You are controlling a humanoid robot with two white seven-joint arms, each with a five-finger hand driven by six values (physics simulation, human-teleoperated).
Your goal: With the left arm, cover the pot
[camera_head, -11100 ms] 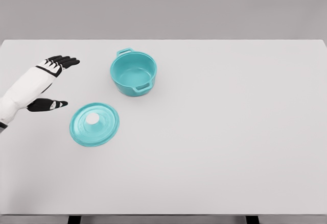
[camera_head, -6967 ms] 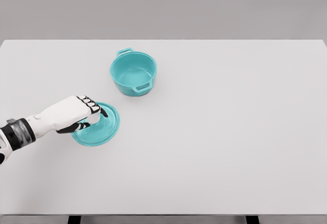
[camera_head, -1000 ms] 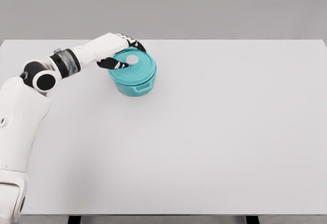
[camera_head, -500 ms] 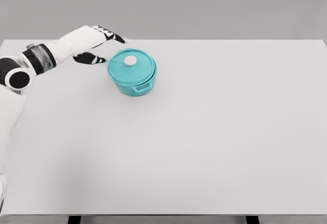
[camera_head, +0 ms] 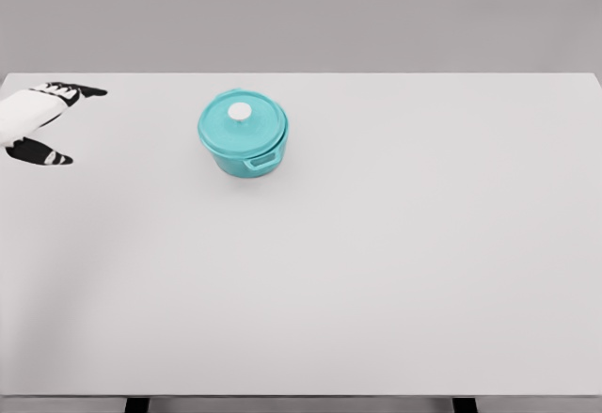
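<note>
Left hand [camera_head: 38, 121] showed at the upper left edge of the frame, fingers spread and holding nothing, well apart from the pot [camera_head: 246, 150]. Right of it, the lid [camera_head: 240, 122] sat on the pot on the table [camera_head: 395, 262].
</note>
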